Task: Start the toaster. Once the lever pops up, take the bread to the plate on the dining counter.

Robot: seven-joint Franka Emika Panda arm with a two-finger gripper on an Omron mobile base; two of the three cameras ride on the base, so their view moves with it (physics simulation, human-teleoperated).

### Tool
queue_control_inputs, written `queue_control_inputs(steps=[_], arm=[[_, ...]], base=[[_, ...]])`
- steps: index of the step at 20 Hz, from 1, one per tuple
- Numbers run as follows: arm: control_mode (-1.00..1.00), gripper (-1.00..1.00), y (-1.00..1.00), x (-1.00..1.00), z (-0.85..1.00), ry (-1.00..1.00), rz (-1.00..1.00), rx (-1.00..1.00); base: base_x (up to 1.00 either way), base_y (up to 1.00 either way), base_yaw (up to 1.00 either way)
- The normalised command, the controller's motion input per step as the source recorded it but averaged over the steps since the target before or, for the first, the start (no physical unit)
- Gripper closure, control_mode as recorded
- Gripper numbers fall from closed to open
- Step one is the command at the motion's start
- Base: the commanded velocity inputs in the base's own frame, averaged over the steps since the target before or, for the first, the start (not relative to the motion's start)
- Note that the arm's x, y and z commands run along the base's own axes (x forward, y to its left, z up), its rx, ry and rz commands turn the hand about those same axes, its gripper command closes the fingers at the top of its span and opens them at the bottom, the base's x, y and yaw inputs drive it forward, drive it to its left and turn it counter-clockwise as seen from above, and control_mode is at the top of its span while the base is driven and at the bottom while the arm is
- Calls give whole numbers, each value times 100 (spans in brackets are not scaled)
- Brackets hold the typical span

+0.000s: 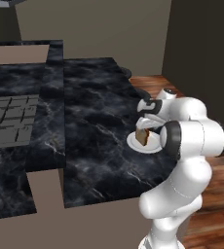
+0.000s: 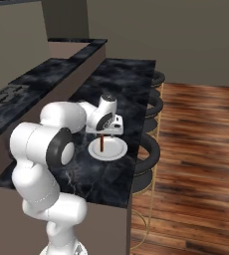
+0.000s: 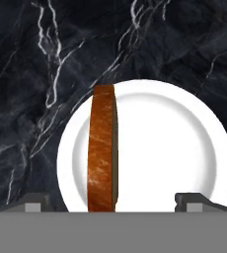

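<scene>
You have the gripper [image 3: 113,202] right above the plate [image 3: 184,148], with its jaws spread wide and nothing clasped between them. In the hand view the two fingertips [image 3: 34,200] stand well apart on either side of the bread [image 3: 102,153], and neither one touches it. The bread stands on edge on the plate, upright under the hand, which suggests it was let go on its crust and not laid flat. The plate sits on the dining counter [image 1: 89,121] close to its stool-side edge, within easy reach of the arm. Judged from this, the delivery looks done; lifting straight up should avoid knocking the slice over.
</scene>
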Motion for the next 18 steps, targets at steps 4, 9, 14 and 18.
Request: queue_control_inputs(steps=[4,9,14,18], arm=[[-100,-100,0,-13,33,-5,0,0],[-100,-100,6,-50,43,-7,0,-2],[-100,-100,20,-88,43,-14,0,-7],[-100,-100,19,-95,52,-8,0,-8]], base=[[0,0,0],[0,0,0],[0,0,0],[0,0,0]])
